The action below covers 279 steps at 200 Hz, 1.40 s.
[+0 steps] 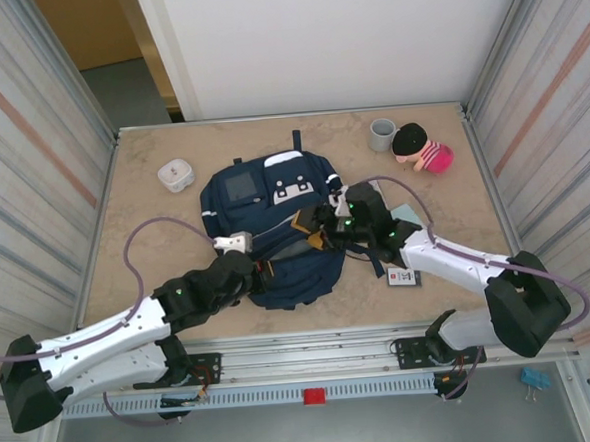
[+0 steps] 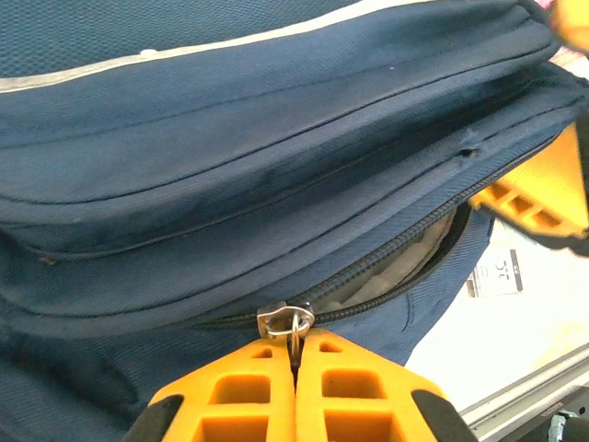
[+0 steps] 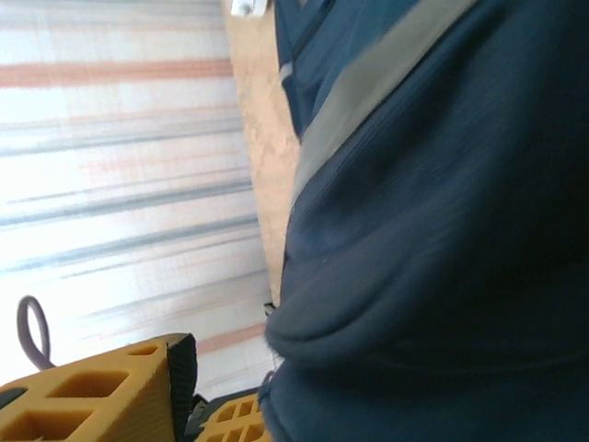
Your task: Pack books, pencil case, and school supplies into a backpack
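The navy backpack (image 1: 275,217) lies flat in the middle of the table, front pocket up. My left gripper (image 2: 296,354) is shut on the metal zipper pull (image 2: 293,322) at its near edge. To the right of the pull the zip gapes and shows grey lining (image 2: 396,274). My right gripper (image 1: 318,230) stands open at the backpack's right side, one orange finger (image 3: 92,396) to the left of a fold of blue fabric (image 3: 433,258). A black rectangle with a white label (image 1: 404,276) lies by the right arm. A pale teal book (image 1: 408,214) peeks out from under that arm.
A rounded white box (image 1: 176,174) sits at the back left. A grey cup (image 1: 382,134) and a small doll (image 1: 423,149) stand at the back right. Metal walls flank the table.
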{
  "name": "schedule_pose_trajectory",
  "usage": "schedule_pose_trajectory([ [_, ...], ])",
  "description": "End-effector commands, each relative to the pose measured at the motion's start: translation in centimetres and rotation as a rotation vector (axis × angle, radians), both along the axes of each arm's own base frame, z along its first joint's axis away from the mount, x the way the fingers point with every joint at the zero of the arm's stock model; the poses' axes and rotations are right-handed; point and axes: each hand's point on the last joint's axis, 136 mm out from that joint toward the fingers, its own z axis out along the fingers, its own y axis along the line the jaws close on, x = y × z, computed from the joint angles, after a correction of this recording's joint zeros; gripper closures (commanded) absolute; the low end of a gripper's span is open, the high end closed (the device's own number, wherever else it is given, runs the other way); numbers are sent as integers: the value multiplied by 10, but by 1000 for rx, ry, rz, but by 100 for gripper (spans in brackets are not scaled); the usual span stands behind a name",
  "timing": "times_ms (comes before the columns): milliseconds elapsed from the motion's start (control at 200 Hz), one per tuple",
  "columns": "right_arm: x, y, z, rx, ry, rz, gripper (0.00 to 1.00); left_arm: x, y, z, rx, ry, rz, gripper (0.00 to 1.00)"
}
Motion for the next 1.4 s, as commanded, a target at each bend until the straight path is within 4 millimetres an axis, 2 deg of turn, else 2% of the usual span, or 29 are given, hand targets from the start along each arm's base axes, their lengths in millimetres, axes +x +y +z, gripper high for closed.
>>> schedule_pose_trajectory([
  [0, 9, 14, 6, 19, -28, -48, 50, 9, -17, 27, -71, -67, -27, 100],
  [125, 12, 9, -3, -14, -26, -43, 78, 9, -16, 26, -67, -60, -18, 100],
  [205, 16, -7, -7, -42, -22, -44, 87, 9, -5, 19, -41, -41, 20, 100],
  [286, 23, -29, -5, -59, -26, -63, 89, 7, 3, 12, -23, -28, 41, 100],
  [366, 30, -51, -3, -80, -29, -84, 89, 5, 7, 7, -26, -22, 50, 100],
  [441, 34, -61, 2, -75, -43, -99, 86, 5, 8, 6, -27, -25, 50, 100],
  [476, 35, -60, 4, -67, -47, -99, 81, 6, 7, 7, -28, -31, 49, 100],
  [596, 26, -44, 7, -30, -44, -100, 48, 9, -5, 16, -58, -65, 13, 100],
  [636, 22, -36, 7, -20, -46, -108, 43, 10, -9, 19, -67, -70, 2, 100],
  [692, 16, -27, 6, -11, -45, -120, 41, 11, -15, 22, -76, -76, -16, 100],
  [852, 8, -3, 2, -5, -44, -131, 40, 12, -30, 29, -109, -85, -62, 100],
  [897, 7, 2, -1, -9, -39, -123, 42, 12, -32, 31, -116, -89, -70, 100],
  [1017, 8, 2, -8, -31, -26, -114, 73, 13, -29, 31, -106, -90, -55, 100],
  [1107, 11, -14, -11, -76, -19, -122, 81, 14, -13, 21, -60, -60, 13, 100],
  [1203, 15, -42, -11, -123, -20, -140, 81, 13, -1, 9, -40, -38, 50, 100],
  [1308, 19, -64, -3, -130, -24, -158, 77, 12, 0, 5, -61, -39, 44, 100],
  [1393, 18, -62, 3, -119, -35, -153, 60, 14, -7, 9, -72, -69, 11, 100],
])
